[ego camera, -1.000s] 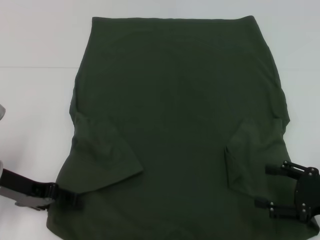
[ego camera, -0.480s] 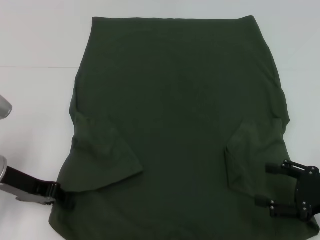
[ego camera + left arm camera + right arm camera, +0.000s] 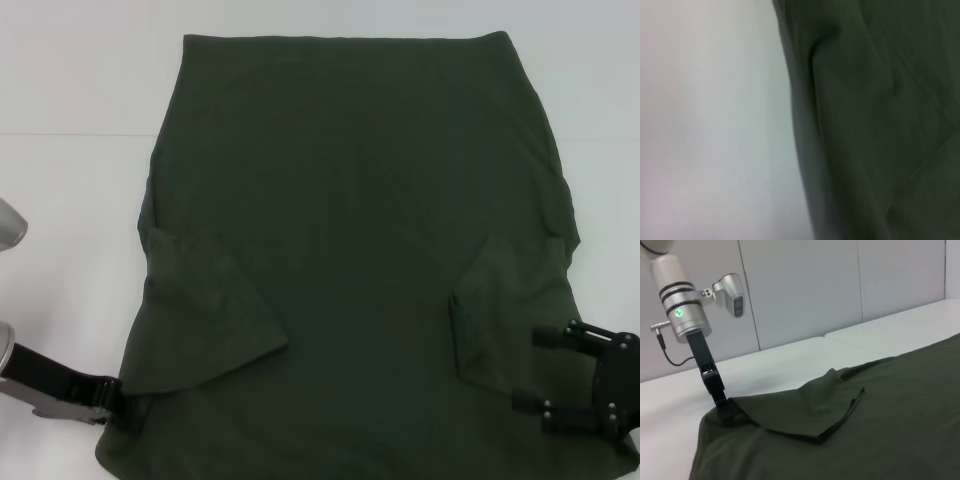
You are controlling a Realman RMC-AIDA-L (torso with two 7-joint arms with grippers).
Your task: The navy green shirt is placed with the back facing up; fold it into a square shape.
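Left gripper (image 3: 128,403) is closing on the navy green shirt (image 3: 360,220) shoulder edge; grip state unclear. Right gripper (image 3: 535,370) sits spread beside the opposite shoulder. Risk: uneven pickup, skewing the fold.

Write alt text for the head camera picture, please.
A navy green shirt lies flat on a white table, plain side up, both sleeves folded inward. The left gripper meets its near left edge; the right gripper rests at its near right edge.
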